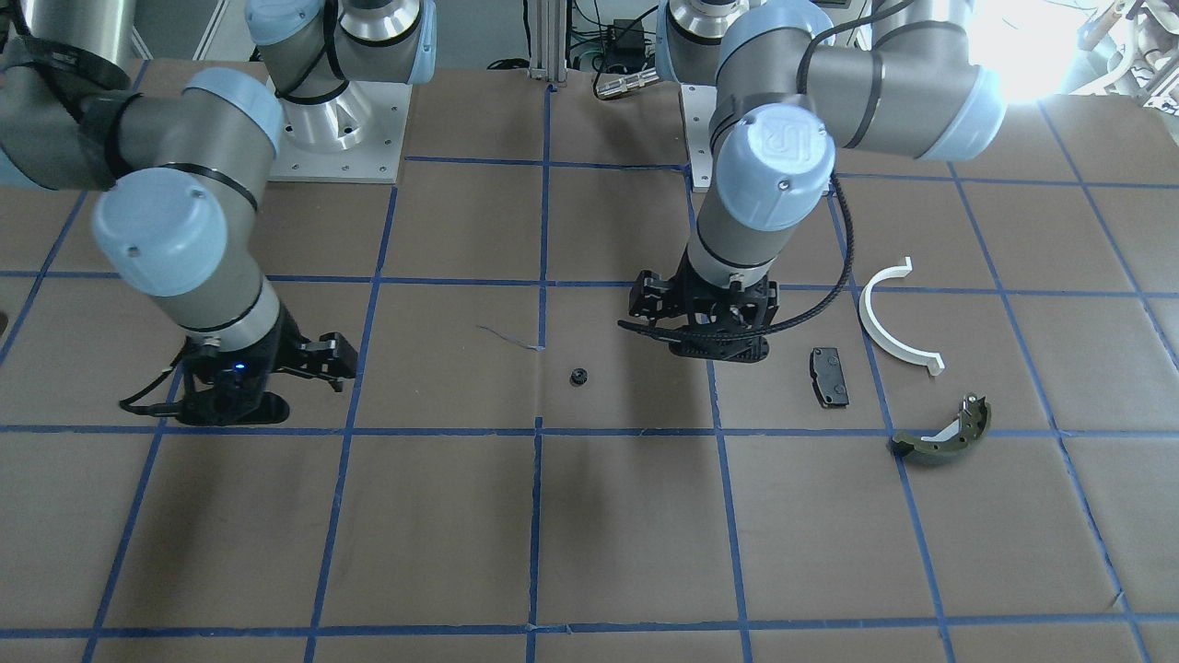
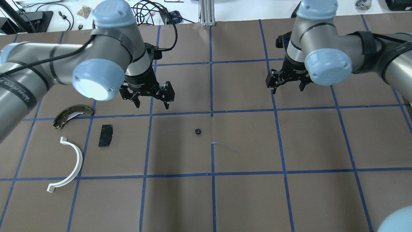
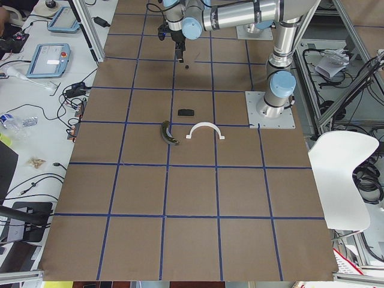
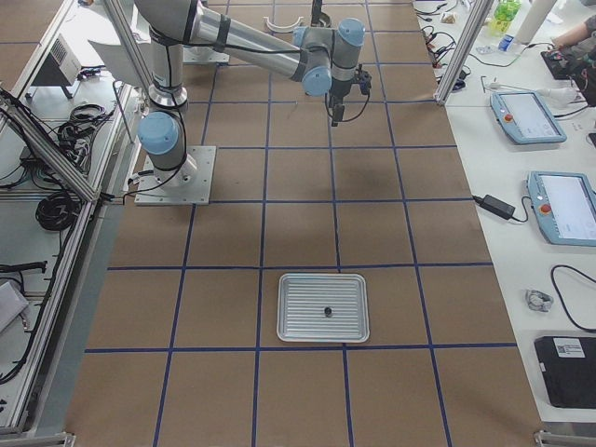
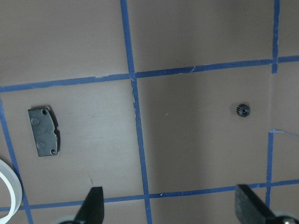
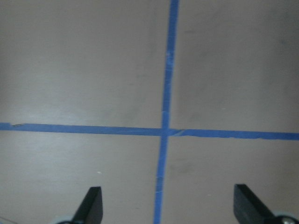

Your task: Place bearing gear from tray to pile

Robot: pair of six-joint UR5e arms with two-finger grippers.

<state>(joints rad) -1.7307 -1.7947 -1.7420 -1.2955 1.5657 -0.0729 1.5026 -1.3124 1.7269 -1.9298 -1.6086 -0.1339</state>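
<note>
The bearing gear point(image 2: 198, 131) is a small black toothed wheel lying on the brown table near its middle, between the two arms; it also shows in the front view point(image 1: 578, 376) and the left wrist view point(image 5: 243, 110). The pile lies at the robot's left: a white half-ring point(image 2: 78, 158), a black pad point(image 2: 105, 135) and an olive brake shoe point(image 2: 72, 114). My left gripper point(image 2: 152, 105) is open and empty, hovering between the pile and the gear. My right gripper point(image 2: 287, 90) is open and empty over bare table. The silver tray point(image 4: 289, 279) holds one small black part point(image 4: 327, 310).
The table is covered in brown paper with a blue tape grid point(image 2: 211, 112). The tray shows only in the exterior right view, at the table's far right end. A thin scrap of tape point(image 2: 225, 146) lies near the gear.
</note>
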